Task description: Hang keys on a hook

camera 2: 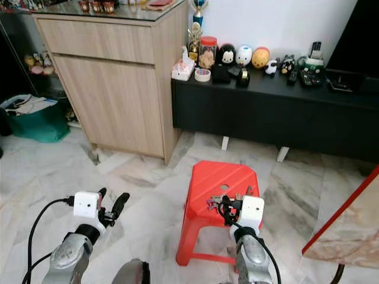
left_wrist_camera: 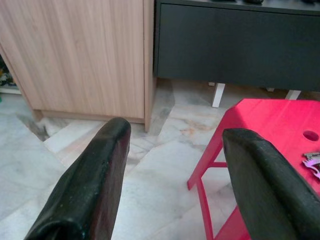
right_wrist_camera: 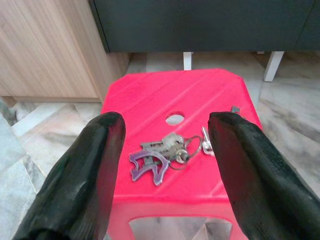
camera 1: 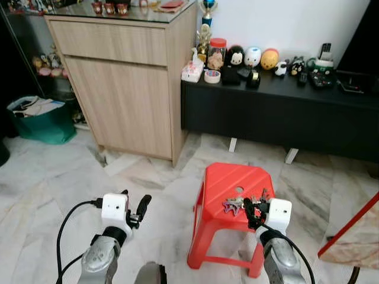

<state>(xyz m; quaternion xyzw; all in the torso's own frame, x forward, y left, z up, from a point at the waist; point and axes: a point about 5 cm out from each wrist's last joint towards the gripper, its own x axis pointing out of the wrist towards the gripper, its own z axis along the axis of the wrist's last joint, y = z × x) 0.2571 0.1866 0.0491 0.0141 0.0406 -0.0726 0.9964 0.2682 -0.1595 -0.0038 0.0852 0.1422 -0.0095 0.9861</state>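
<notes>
we are holding the right gripper (right_wrist_camera: 167, 165) wide over the keys (right_wrist_camera: 167, 152) lying on the red stool (camera 1: 237, 183), lining up a grasp; the left gripper (left_wrist_camera: 175, 185) is hanging open beside it, idle.

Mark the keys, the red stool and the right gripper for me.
keys (right_wrist_camera: 167, 156): right wrist view, on the metal cluster beside the purple fob.
red stool (camera 1: 228, 177): left eye view, on bare seat top behind the hole.
right gripper (right_wrist_camera: 167, 165): right wrist view, midway between the open black fingers, above the keys.
</notes>
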